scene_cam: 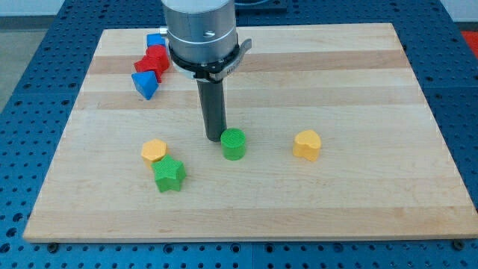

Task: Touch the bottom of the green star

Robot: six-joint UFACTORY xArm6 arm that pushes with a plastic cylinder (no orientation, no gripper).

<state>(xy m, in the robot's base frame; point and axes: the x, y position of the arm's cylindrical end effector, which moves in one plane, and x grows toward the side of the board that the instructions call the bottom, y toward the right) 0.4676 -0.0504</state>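
Standing upright over the wooden board [358, 202], the dark rod sets the arm's tip [214, 137] just left of the green cylinder [234, 143] — seemingly touching it. The rod holds nothing (it has no jaws). The green star [169, 175] lies toward the view's bottom left, against the orange hexagon [154, 151]. An orange heart-like block [307, 144] sits right; red blocks [153, 60] and blue blocks [146, 84] cluster top left.
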